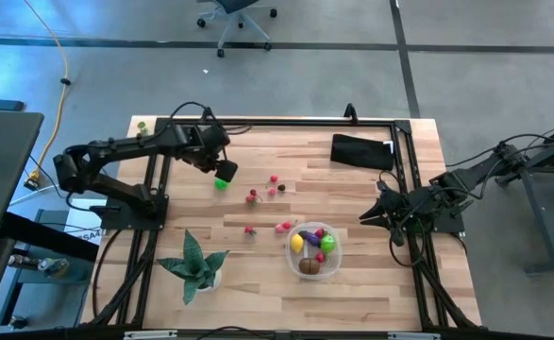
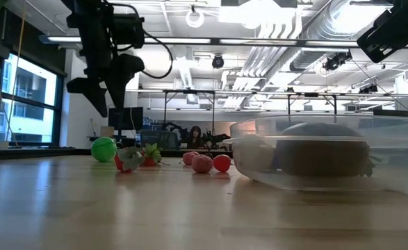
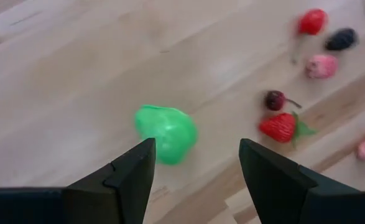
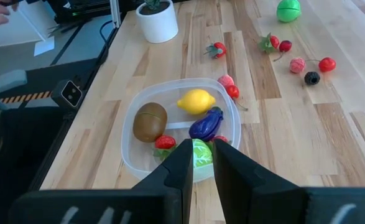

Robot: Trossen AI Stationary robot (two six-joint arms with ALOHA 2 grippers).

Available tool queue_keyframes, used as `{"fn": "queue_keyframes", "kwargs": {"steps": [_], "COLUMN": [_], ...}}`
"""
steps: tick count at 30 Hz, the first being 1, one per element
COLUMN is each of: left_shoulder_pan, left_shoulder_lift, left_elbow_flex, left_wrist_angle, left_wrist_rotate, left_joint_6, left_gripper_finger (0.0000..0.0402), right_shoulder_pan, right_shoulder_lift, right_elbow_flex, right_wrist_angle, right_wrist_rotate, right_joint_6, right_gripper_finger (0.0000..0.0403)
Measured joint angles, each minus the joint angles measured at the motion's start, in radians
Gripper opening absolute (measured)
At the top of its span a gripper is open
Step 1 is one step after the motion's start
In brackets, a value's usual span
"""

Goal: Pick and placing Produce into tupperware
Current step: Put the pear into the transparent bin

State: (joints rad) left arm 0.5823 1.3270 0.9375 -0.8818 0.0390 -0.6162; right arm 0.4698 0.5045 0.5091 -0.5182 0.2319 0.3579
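My left gripper (image 1: pixel 218 166) hangs open just above a bright green produce piece (image 3: pixel 165 132), which lies on the table (image 1: pixel 223 181) ahead of its fingertips and untouched. In the low view that gripper (image 2: pixel 106 104) is above the green piece (image 2: pixel 103 148). The clear round tupperware (image 1: pixel 291 247) holds a yellow, a purple, a green, a brown and small red pieces (image 4: pixel 196 101). Several tiny red and pink pieces (image 1: pixel 274 185) lie loose between the green piece and the tupperware. My right gripper (image 1: pixel 364 218) waits shut, right of the tupperware (image 4: pixel 127 155), off the table surface.
A spiky green potted plant (image 1: pixel 197 264) stands near the table's near-left corner. A black pouch (image 1: pixel 361 151) lies toward the far-right. A dark frame rail runs along the table's edges (image 1: pixel 286 122). Bare wood lies near of the loose pieces.
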Motion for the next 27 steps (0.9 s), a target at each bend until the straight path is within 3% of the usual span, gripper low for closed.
{"fn": "queue_keyframes", "kwargs": {"steps": [5,9,17,27], "left_shoulder_pan": [-0.061,-0.068,-0.067,-0.066], "left_shoulder_lift": [0.000,0.006,0.093,0.184], "left_elbow_flex": [0.000,0.000,0.000,0.000], "left_wrist_angle": [0.028,0.049,0.028,-0.007], "left_wrist_rotate": [-0.097,-0.160,-0.161,-0.123], "left_joint_6": [-0.015,-0.146,-0.529,-0.785], "left_gripper_finger": [0.0223,0.0223,0.0223,0.0223], "right_shoulder_pan": [0.000,0.000,0.000,0.000], "right_shoulder_lift": [0.000,0.000,0.000,0.000], "right_elbow_flex": [0.000,0.000,0.000,0.000], "right_wrist_angle": [0.000,-0.001,-0.001,-0.001], "right_wrist_rotate": [0.000,0.000,0.000,0.000], "right_joint_6": [0.000,0.000,0.000,0.000], "right_gripper_finger": [0.0051,0.0051,0.0051,0.0051]}}
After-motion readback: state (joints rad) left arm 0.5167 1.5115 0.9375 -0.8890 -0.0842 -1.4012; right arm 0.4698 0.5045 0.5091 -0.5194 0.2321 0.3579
